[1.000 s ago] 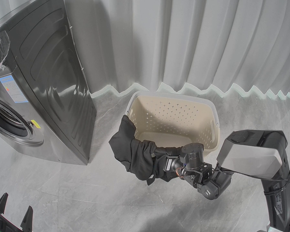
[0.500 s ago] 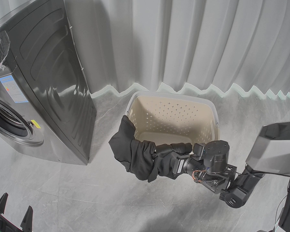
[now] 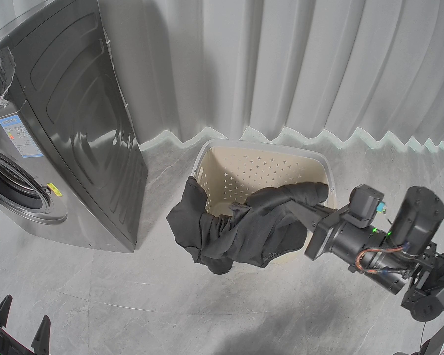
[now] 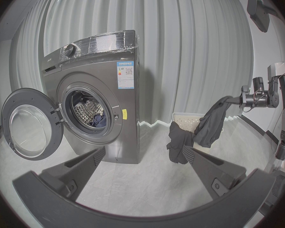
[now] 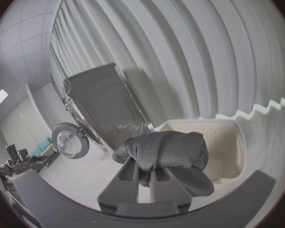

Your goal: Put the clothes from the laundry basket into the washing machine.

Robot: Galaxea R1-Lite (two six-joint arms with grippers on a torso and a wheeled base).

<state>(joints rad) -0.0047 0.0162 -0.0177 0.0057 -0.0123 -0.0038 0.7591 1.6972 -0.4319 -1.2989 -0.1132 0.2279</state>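
Pale curtains [image 3: 281, 50] hang behind as we see our right hand [image 5: 144, 174] clamped on a black garment [image 3: 251, 228], which trails below it over the rim of the laundry basket [image 3: 261, 146]; our left hand [image 4: 142, 151] is spread apart.

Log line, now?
right gripper: shut on black garment | garment draped over laundry basket rim | washing machine door open | left gripper open

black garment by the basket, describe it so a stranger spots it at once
Beside the grey washing machine stands a cream basket. The black garment drapes over its rim, one end in the right gripper. It is not the only dark cloth on the basket.
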